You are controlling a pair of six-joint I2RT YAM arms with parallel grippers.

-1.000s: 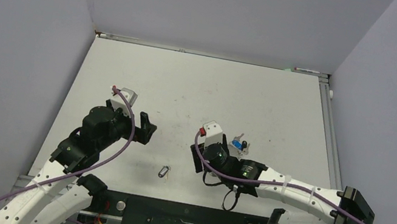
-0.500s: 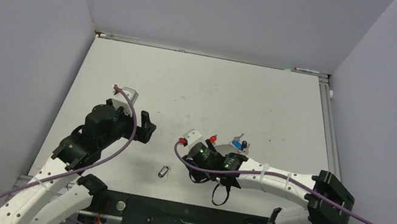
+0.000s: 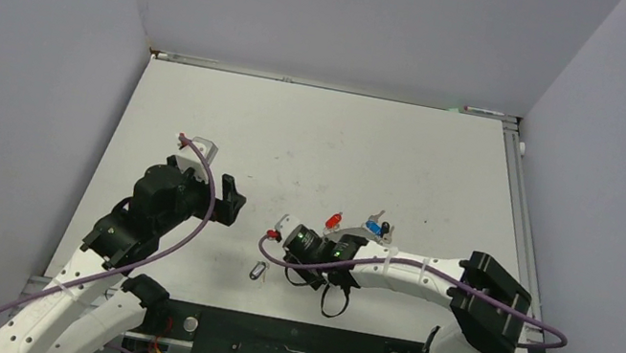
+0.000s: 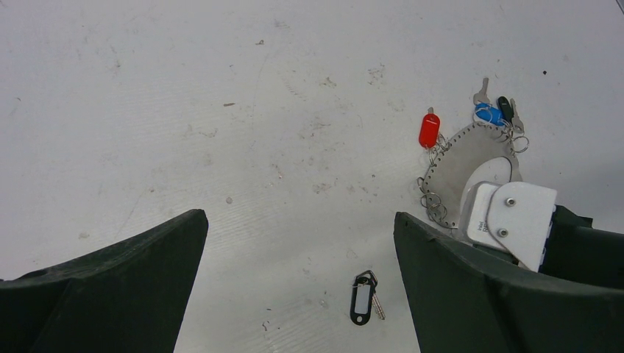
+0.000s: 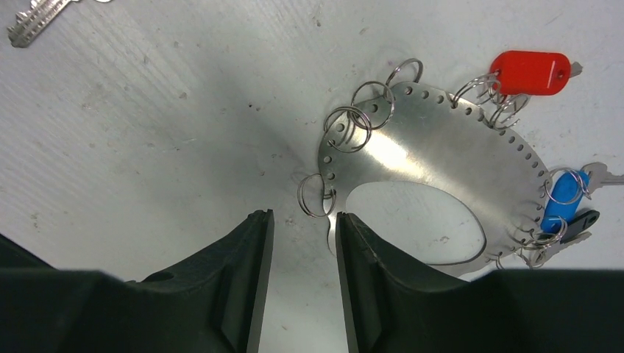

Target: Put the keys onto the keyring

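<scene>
We record that the right gripper (image 5: 303, 220), jaws narrowly parted and empty, has come down low at the keyring's edge, the keys (image 3: 258, 271) lying loose just to its left, suggesting pickup is next; the left gripper (image 4: 299, 215) gapes idle.

the keys (image 4: 363, 297) are a tiny bunch: a dark oval tag with a pale window and a short silvery key beside it, lying flat on the white table (image 4: 221, 110). the keyring (image 5: 441, 154) lies flat near them, not touching. it is a thin silvery crescent-shaped plate with small holes along its outer rim. loose wire rings (image 5: 353, 121) hang from several holes. a red tag (image 5: 530, 72) hangs on the rim, with a blue tag (image 5: 563, 187) and a black tag (image 5: 581, 219) farther round.
</scene>
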